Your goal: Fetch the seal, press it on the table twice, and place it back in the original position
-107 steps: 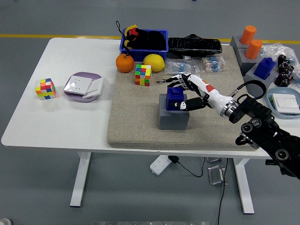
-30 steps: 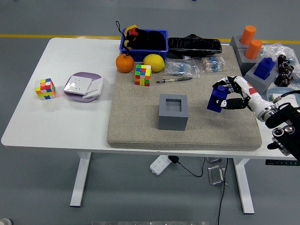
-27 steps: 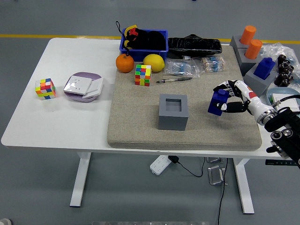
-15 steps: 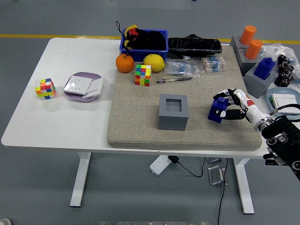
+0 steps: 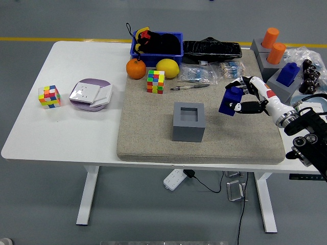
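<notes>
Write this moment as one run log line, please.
right hand: shut on blue seal | seal: above mat, right of empty grey holder | left arm: unseen

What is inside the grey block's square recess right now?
Nothing visible: the grey block shows an empty recess. The blue seal is held by the right hand over the mat. The recess floor is shadowed.

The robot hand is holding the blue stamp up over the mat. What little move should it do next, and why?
Probably carry it left to put it back in the holder. The right hand grips the blue stamp above the mat, to the right of the empty grey holder. I can't tell from this one picture how many presses are done; if one is still due, it should go down onto the mat first.
</notes>
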